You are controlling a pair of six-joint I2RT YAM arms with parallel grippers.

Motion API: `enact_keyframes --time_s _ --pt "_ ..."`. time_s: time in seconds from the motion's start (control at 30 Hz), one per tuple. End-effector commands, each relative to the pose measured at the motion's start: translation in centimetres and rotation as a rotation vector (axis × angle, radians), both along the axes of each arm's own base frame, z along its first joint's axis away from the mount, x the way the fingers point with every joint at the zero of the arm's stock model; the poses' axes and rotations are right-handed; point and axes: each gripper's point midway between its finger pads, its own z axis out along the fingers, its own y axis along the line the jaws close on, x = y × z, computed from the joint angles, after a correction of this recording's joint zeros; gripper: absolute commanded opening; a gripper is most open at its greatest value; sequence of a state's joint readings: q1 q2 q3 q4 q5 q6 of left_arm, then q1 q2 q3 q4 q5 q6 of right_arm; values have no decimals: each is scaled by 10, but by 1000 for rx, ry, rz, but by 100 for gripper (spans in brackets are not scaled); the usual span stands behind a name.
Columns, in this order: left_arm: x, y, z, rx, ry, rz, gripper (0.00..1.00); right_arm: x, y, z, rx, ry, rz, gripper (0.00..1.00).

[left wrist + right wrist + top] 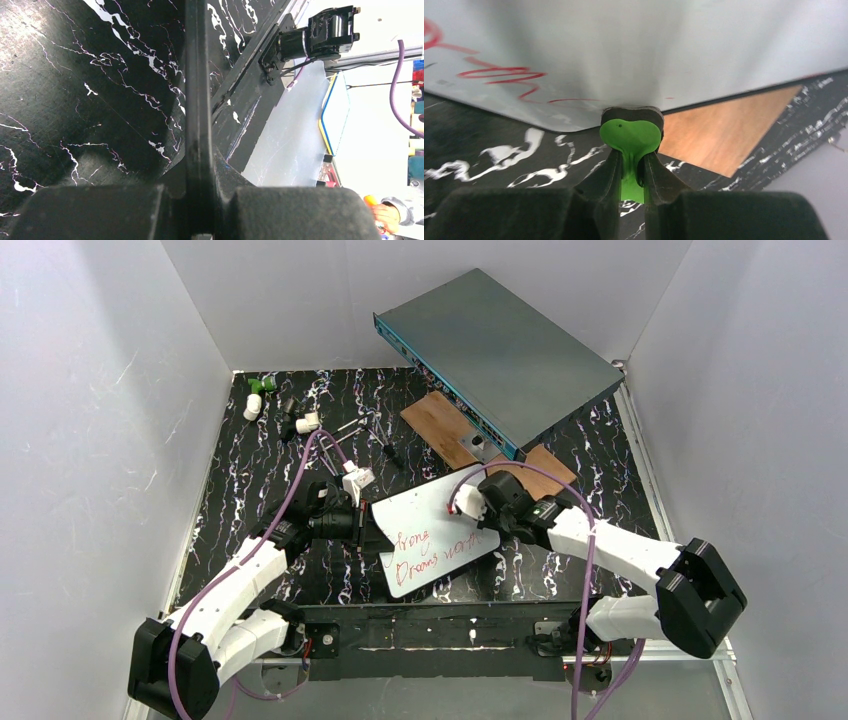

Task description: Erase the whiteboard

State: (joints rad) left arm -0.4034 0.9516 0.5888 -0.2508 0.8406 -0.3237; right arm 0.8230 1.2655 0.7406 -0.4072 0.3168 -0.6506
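1. A black tabletop (250,510) veined in white sits inside plain white walls (100,440). Both arms reach in from the near edge.
2. The left gripper (199,212) has its fingers pressed together on the thin dark rim of the whiteboard (440,530). The left wrist view shows that rim edge-on, running straight up from between the pads. In the top view the grip is on the board's left edge.
3. The right gripper (630,172) pinches the green stem of an eraser (630,137). The eraser's dark pad, at the top of the stem, touches the white face of the board just inside its rim, near a rounded corner.
4. The whiteboard is over the middle of the table between the two grippers, turned askew. Red handwriting (425,552) covers the half nearer the arms. The writing reaches up to the right gripper. The board is lifted off the table.
5. A wooden plank (445,430) lies just beyond the board's far corner. A grey-teal metal box (505,355) lies across the plank and reaches toward the back wall.
6. A small white part (357,480) sits just past the left gripper, and a thin black stick (390,452) lies near it.
7. Small white and green pieces (258,392) are scattered in the far left corner, well apart from the board.
8. Purple cables (590,540) loop along both arms.
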Motion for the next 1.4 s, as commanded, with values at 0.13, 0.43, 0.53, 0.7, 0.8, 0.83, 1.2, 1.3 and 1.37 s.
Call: enact_keyframes --time_s 0.13,0.43,0.53,0.7,0.8,0.83,1.2,1.3,1.37 --pt "-15 -10 27 -106 -60 -121 0 36 8 34 110 -145 -102 1" --pt "-14 -10 26 -104 -57 -121 0 -13 35 16 123 50 108 1" --pt "-14 -11 26 -104 -56 -121 0 11 32 32 123 -61 37 1" --pt "-14 -11 26 -104 -56 -121 0 43 8 47 110 -173 -98 1" --pt "-14 -11 25 -104 -52 -122 0 42 5 43 100 -168 -101 1" --pt "-15 -11 25 -104 -50 -122 0 41 3 40 92 -161 -103 1" --pt "-14 -10 25 -102 -56 -120 0 -45 56 15 158 191 204 1" --pt "-14 -11 24 -100 -51 -122 0 -54 76 34 196 211 268 1" --pt "-14 -11 24 -101 -47 -124 0 -58 97 57 239 216 314 1"
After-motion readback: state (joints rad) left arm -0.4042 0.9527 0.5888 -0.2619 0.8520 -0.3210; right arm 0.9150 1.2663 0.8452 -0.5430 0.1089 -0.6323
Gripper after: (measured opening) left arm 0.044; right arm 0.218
